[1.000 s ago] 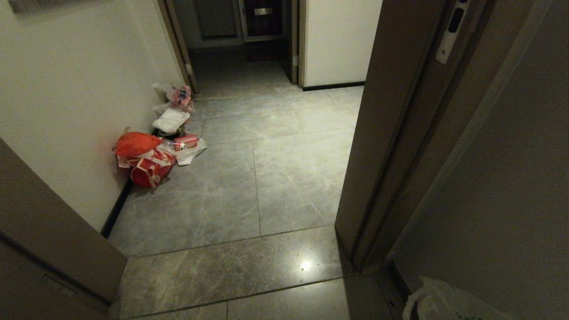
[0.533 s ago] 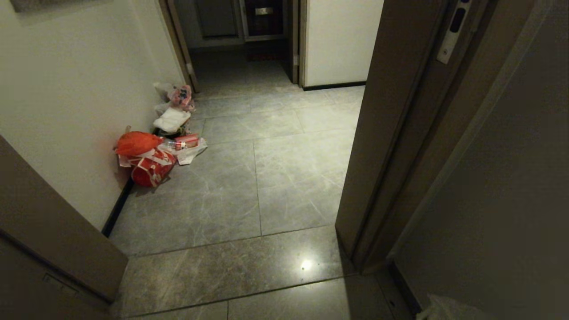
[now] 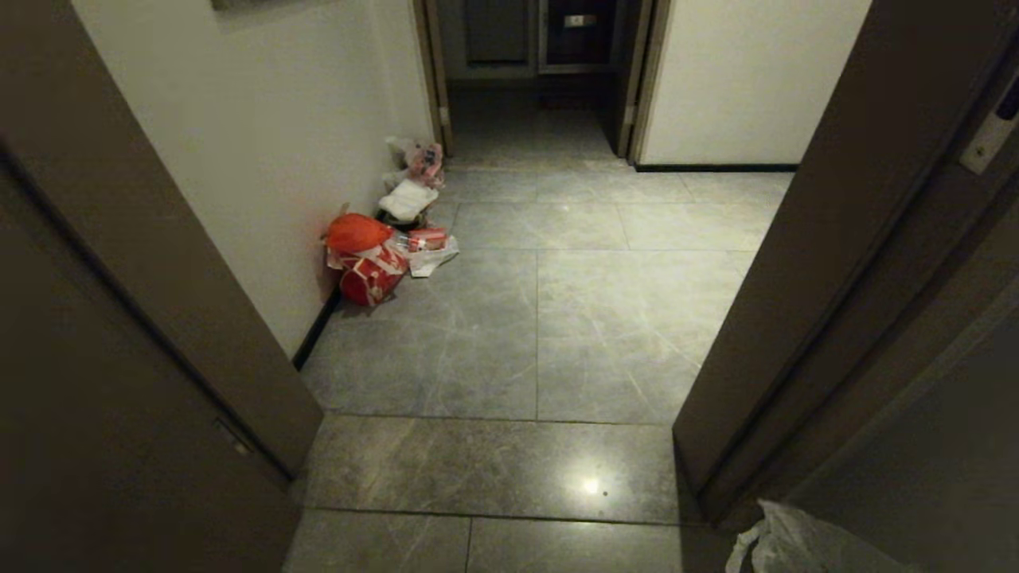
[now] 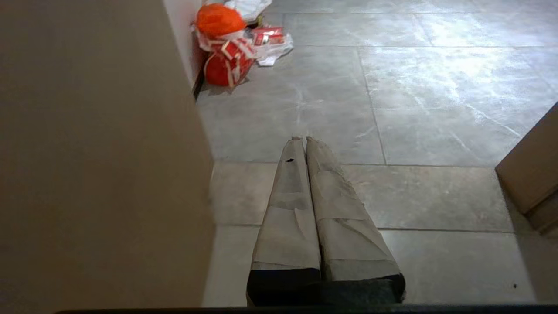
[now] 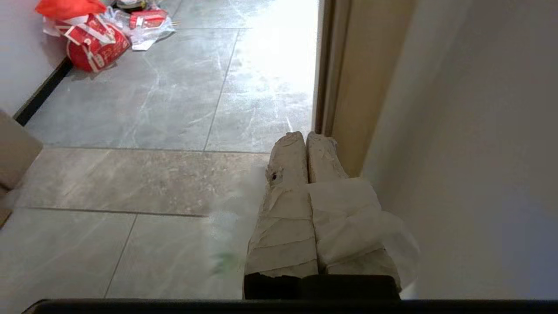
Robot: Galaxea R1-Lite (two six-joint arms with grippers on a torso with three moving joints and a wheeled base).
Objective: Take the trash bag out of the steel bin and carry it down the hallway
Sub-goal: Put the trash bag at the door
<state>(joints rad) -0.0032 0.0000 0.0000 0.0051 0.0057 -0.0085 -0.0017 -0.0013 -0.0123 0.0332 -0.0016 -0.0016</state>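
Carrying the thin, crinkled, translucent whitish trash bag (image 3: 784, 545) low at its right side, the robot faces a doorway onto the hallway (image 3: 541, 334) of grey marbled floor tiles. The right gripper (image 5: 305, 138) is clamped on a fold of the bag's plastic, likely so it hangs clear; the left gripper (image 4: 304, 141) is closed and empty. A red bag (image 3: 368, 267) and litter lie against the cream wall (image 3: 271, 159). No steel bin shows.

Home hallway (image 3: 541, 334) — grey tiles, door frames (image 3: 836, 263), rubbish bags (image 3: 368, 259).
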